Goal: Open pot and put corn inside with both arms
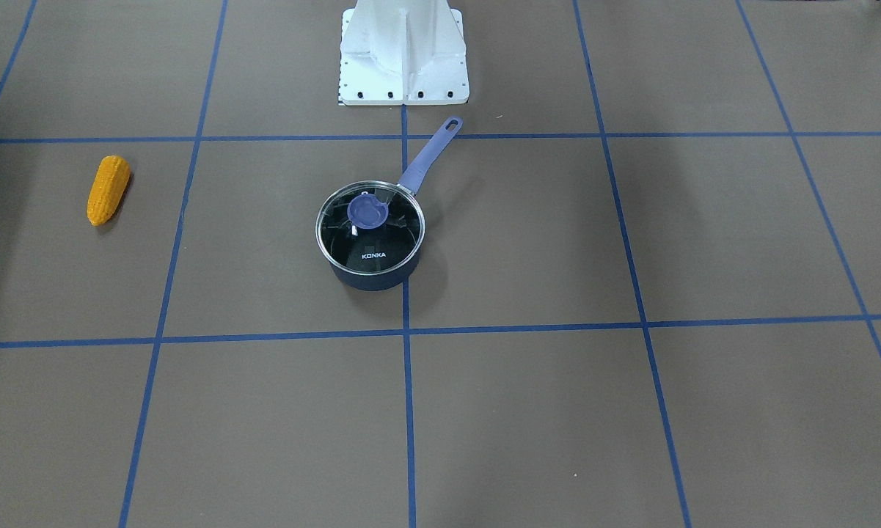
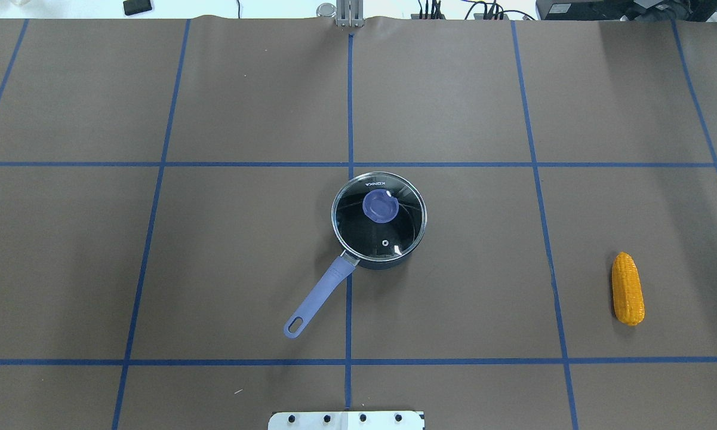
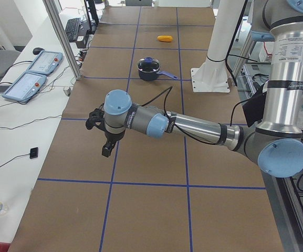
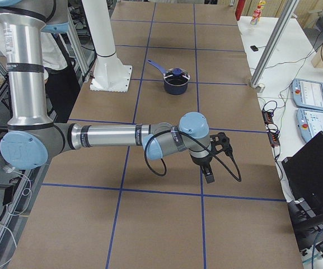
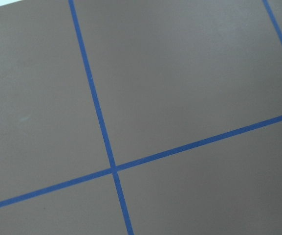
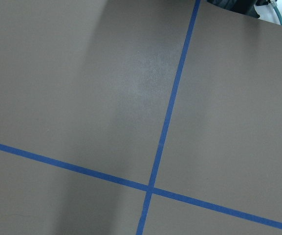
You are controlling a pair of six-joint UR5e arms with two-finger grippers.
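A dark blue pot stands at the table's middle, its glass lid with a purple knob on it. Its purple handle points toward the robot's base. The orange-yellow corn lies flat far out on the robot's right side, and also shows in the front view. My left gripper shows only in the exterior left view, far from the pot. My right gripper shows only in the exterior right view, also far from it. I cannot tell whether either is open or shut.
The white base pedestal stands behind the pot. Blue tape lines grid the brown table. Teach pendants and cables lie on the side bench. Both wrist views show mostly bare table and tape.
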